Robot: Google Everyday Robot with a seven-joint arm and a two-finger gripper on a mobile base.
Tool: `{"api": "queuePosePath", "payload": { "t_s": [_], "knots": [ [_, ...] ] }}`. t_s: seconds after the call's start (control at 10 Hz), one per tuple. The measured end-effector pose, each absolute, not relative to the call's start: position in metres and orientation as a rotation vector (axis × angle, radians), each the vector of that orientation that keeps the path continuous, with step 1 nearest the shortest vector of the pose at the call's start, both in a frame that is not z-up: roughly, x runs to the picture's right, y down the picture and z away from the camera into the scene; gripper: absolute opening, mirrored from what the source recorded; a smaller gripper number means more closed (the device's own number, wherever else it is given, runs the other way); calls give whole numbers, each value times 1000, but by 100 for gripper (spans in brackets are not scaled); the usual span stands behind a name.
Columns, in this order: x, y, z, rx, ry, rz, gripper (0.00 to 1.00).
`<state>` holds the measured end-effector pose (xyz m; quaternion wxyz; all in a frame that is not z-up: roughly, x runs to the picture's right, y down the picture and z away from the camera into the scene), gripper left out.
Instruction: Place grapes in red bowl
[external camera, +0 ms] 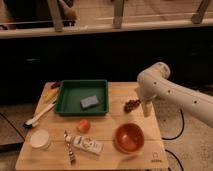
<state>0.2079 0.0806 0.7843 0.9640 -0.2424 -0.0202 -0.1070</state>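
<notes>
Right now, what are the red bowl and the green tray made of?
Red bowl: probably plastic, smooth with a soft sheen and a paler inside. Green tray: likely plastic too, one even colour with a moulded rim. Table: looks like pale, matte wood. The robot's hand hangs just right of the grapes.
</notes>
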Motion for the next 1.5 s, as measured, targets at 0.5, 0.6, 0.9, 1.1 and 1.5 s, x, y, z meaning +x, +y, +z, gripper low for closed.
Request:
{"api": "queuePosePath", "payload": {
  "t_s": [0.5,0.6,0.9,1.1,1.5],
  "knots": [
    [200,76,818,-479,-93,-218,90],
    [202,77,822,-480,-95,-212,90],
    [199,78,840,-490,-123,-188,90],
    [204,82,852,-499,-133,-161,90],
    [204,87,869,-513,-152,-123,90]
  ]
}}
